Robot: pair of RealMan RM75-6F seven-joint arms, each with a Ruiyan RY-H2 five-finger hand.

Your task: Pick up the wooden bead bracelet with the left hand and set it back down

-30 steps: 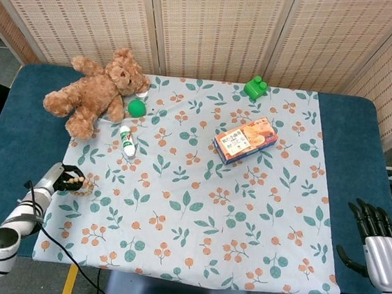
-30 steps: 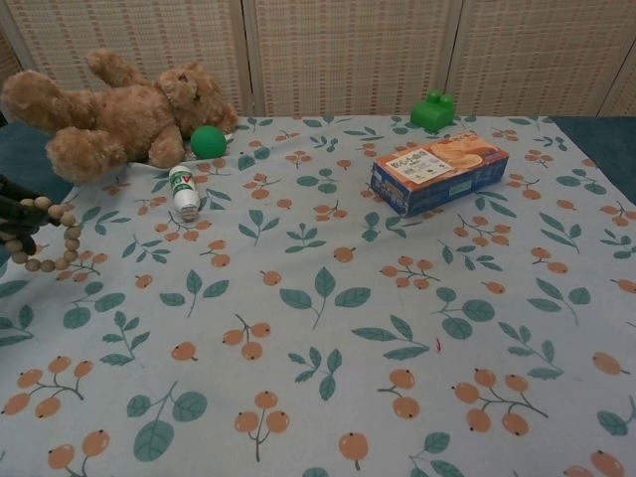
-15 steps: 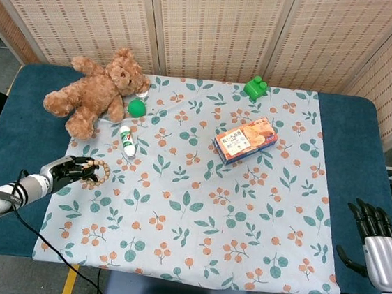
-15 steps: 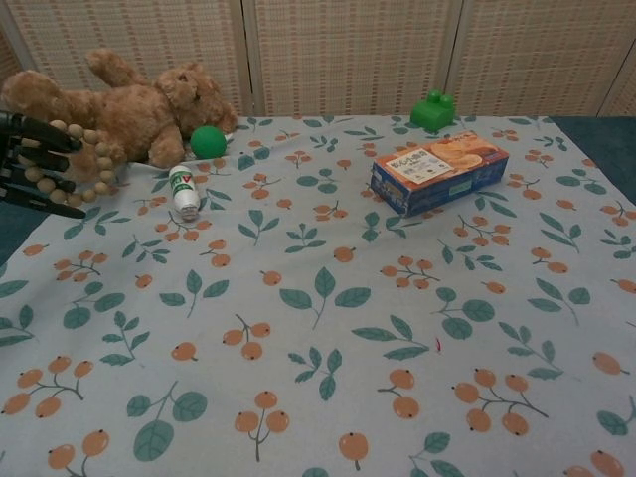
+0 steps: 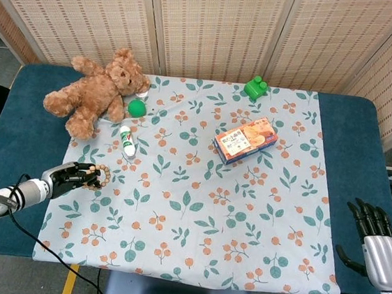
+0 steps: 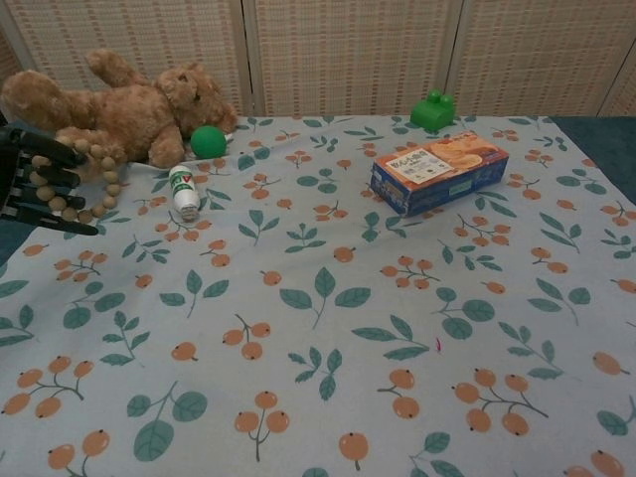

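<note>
The wooden bead bracelet (image 5: 99, 176) hangs off the dark fingers of my left hand (image 5: 69, 174) at the left edge of the floral cloth. In the chest view the same bracelet (image 6: 94, 179) loops around the fingers of the left hand (image 6: 35, 179), lifted above the cloth in front of the teddy bear. My right hand (image 5: 377, 240) is over the blue table edge at the lower right, its fingers apart and holding nothing; the chest view does not show it.
A brown teddy bear (image 5: 97, 89) lies at the back left with a green ball (image 5: 137, 108) and a small white bottle (image 5: 127, 141) beside it. A biscuit box (image 5: 245, 140) lies mid-table and a green toy block (image 5: 256, 88) at the back. Woven screens stand behind the table.
My left hand lifted the bracelet off the cloth's left edge and carried it up and inward; in the last half second it sank slightly and the beads hang lower.
</note>
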